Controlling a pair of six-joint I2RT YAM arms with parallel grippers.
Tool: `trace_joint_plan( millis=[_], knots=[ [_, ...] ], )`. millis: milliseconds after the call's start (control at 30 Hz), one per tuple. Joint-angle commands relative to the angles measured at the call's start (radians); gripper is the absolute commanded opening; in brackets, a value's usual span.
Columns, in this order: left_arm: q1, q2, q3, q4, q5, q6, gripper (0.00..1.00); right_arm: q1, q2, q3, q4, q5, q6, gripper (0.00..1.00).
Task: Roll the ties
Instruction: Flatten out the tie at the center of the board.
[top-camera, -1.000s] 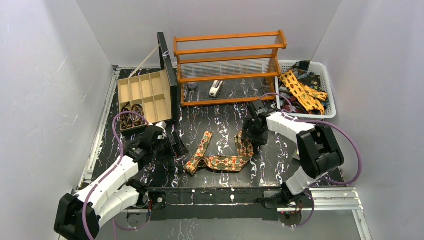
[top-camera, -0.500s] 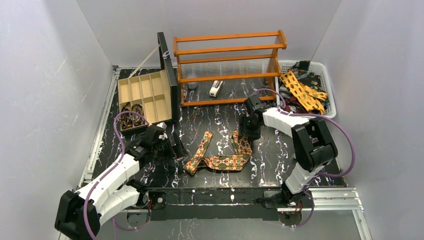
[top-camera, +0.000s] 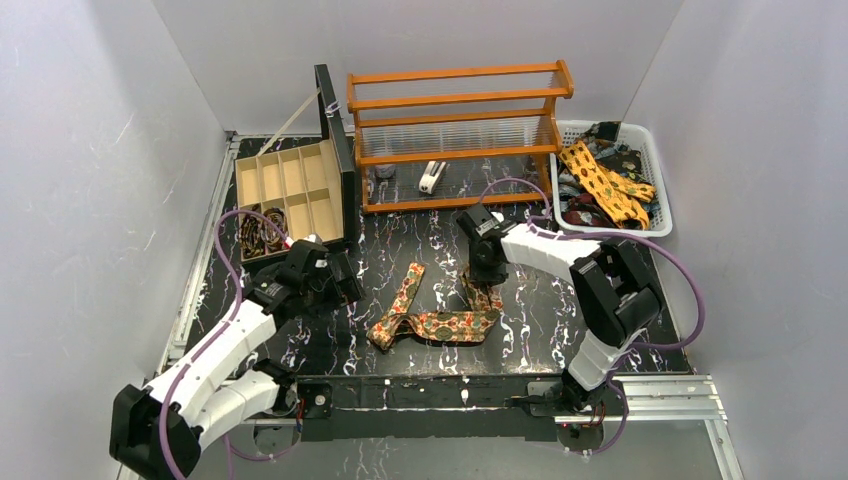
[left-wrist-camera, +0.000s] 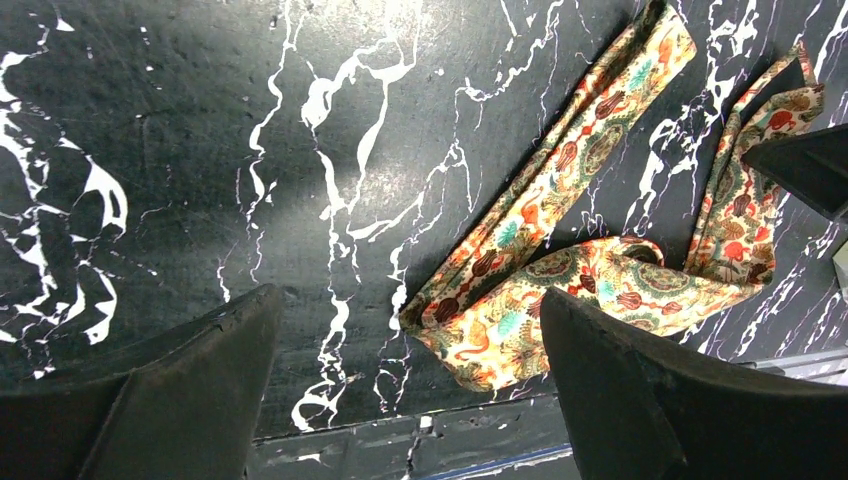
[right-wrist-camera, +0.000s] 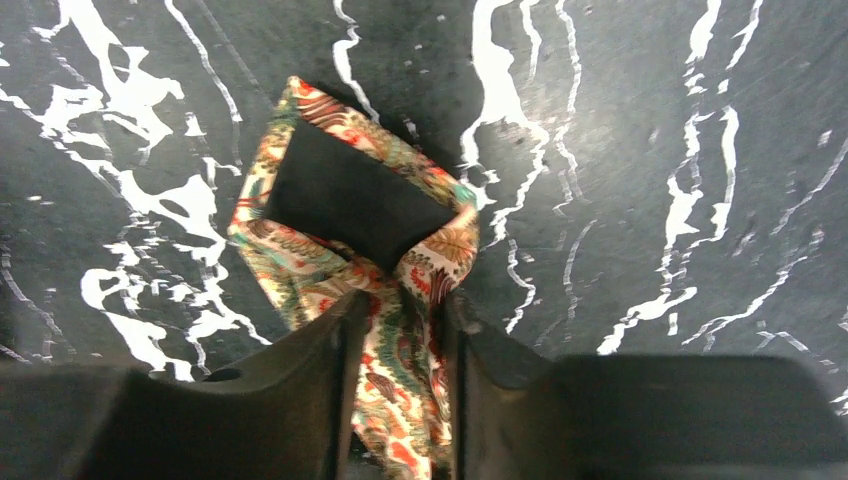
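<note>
— Tie (top-camera: 440, 322), brown-red with gold-green motifs: location?
— Table (top-camera: 400, 230), centre, lying in a loose V, one end folded with its dark lining showing.
— Right gripper (right-wrist-camera: 400, 310)?
— Fingers narrow, pinching the Tie just below that folded end.
— Left gripper (left-wrist-camera: 410, 300)?
— Jaws wide, holding nothing, above the Table just left of the Tie.

walls (top-camera: 90, 150): plain white | tabletop (top-camera: 420, 235): black, white-veined | rack (top-camera: 455, 100): orange wood, at back wall

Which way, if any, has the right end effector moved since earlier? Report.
Yes. The right end effector slid left, away from the basket, gripping the tie.
</note>
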Motion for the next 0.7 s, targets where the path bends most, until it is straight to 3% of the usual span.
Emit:
trace_joint_plan(
  millis=[0, 100, 200, 233, 367, 500, 667],
  knots=[
    [-0.005, -0.084, 0.024, -0.091, -0.045, -0.014, 0.98, 0.044, 0.086, -0.042, -0.037, 0.109, 0.034, 0.36],
    [-0.005, -0.149, 0.017, -0.123, -0.025, -0.006, 0.98, 0.049, 0.106, -0.020, -0.050, 0.168, 0.029, 0.23],
    [-0.003, -0.178, 0.006, -0.161, -0.046, 0.001, 0.98, 0.050, 0.088, 0.003, -0.032, 0.186, 0.000, 0.03],
    [-0.003, -0.186, 0.000, -0.159, -0.035, -0.006, 0.98, 0.049, 0.075, 0.018, -0.046, 0.187, 0.000, 0.01],
    [-0.003, -0.229, -0.035, -0.113, -0.021, -0.039, 0.98, 0.048, -0.035, 0.155, -0.097, 0.177, -0.053, 0.01],
    [-0.004, -0.241, -0.029, -0.091, -0.079, -0.065, 0.98, 0.011, -0.160, 0.242, -0.165, 0.299, -0.062, 0.01],
    [-0.003, -0.233, -0.020, -0.065, -0.102, -0.068, 0.98, -0.225, -0.340, 0.023, -0.119, 0.276, 0.009, 0.01]
  ],
)
